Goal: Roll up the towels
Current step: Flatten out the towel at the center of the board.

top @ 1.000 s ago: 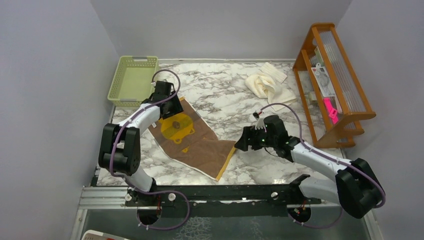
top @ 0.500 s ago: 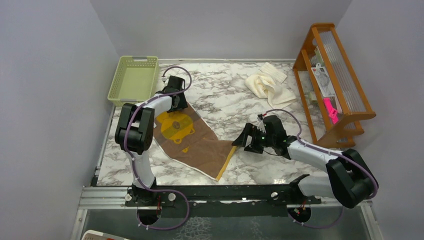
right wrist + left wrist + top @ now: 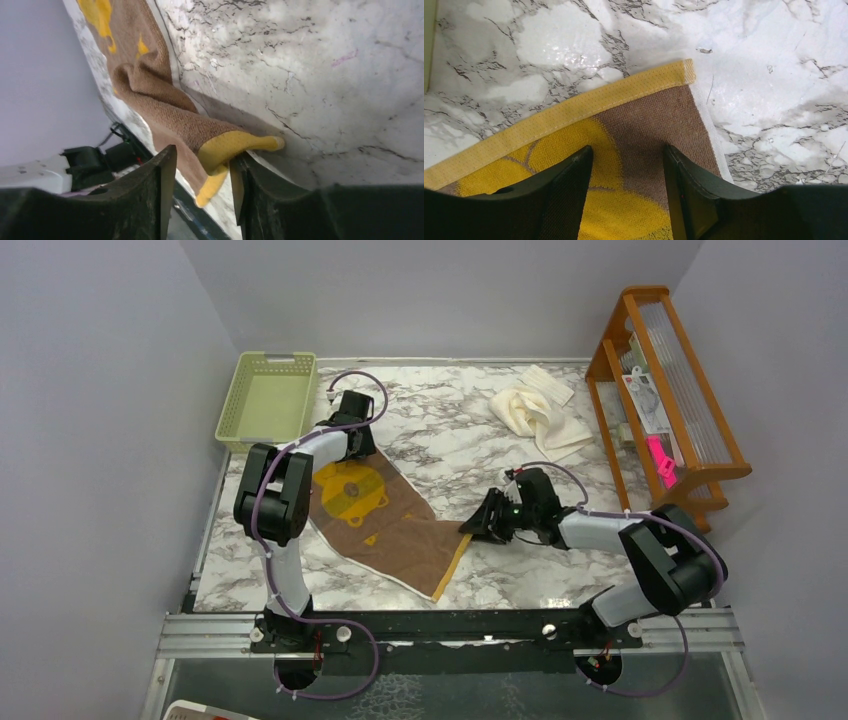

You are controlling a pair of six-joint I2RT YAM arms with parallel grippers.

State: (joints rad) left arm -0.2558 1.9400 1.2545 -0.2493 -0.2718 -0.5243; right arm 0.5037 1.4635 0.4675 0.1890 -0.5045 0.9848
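**Both jaws apart at neighbouring corners of the brown towel**

Nearest me, the brown towel (image 3: 385, 515) lay flat and slantwise on the marble surface (image 3: 450, 455). Its near corner sat close to the front edge, with only a thin strip of bare marble to spare. At its right-hand corner the right jaws stood apart, low over the surface. Through the right wrist camera the yellow border (image 3: 235, 147) was humped up between the fingers (image 3: 150, 200). Part of that fold ran behind one finger, so I could not tell whether the cloth was being touched. Open marble lay behind and in front of that arm.

Farther out, the left jaws were also apart, over the towel's far corner. The left wrist camera showed the border running just past the fingertips, with bare marble beyond. From above, the left arm (image 3: 285, 475) covered that corner and part of the towel's left edge.

At the back, the cream towel (image 3: 530, 412) sat in a crumpled heap near the wooden rack (image 3: 715, 470), well apart from both arms. The green basket (image 3: 232, 405) stood at the back left, near the left jaws. The rack's contents were too small to make out.
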